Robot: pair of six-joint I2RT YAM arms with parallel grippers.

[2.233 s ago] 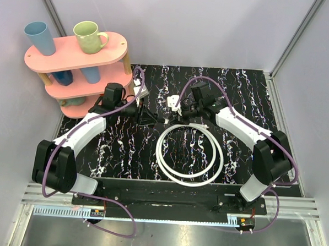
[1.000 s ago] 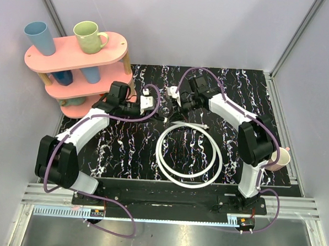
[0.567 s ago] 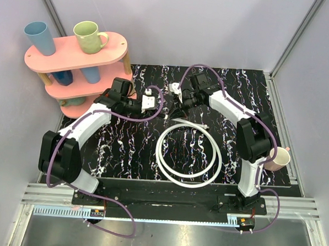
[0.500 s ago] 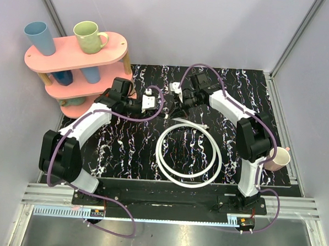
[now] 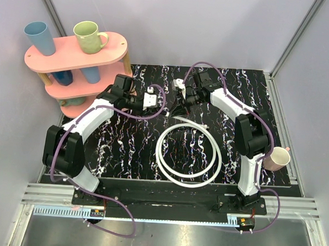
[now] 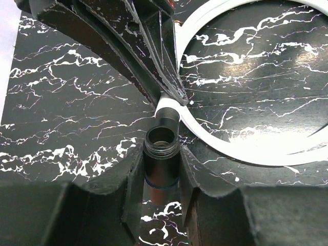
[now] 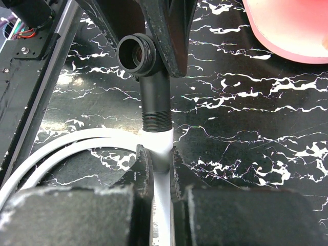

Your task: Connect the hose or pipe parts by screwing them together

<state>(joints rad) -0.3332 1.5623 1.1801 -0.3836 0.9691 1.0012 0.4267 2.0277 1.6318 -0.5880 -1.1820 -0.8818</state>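
Observation:
The white hose (image 5: 190, 157) lies coiled in the middle of the black marbled mat, and one end rises toward the back. My right gripper (image 7: 159, 154) is shut on that end, just behind its black threaded fitting (image 7: 155, 110). In the left wrist view my left gripper (image 6: 161, 154) is shut on a short black threaded fitting (image 6: 161, 146) whose open mouth points up toward the camera. The two fittings meet tip to tip at an angle, and I cannot tell if the threads are engaged. Seen from above, the left gripper (image 5: 166, 107) and right gripper (image 5: 181, 103) face each other behind the coil.
A pink shelf rack (image 5: 74, 57) stands at the back left, carrying a blue cup (image 5: 36, 36) and a green mug (image 5: 89, 36). A cream mug (image 5: 277, 158) sits by the right arm's base. Grey walls close in the mat at the back and sides.
Both wrists have drifted slightly toward the back of the mat, still holding their parts. The right arm has folded more upright, uncovering the cream mug. The coil has not moved.

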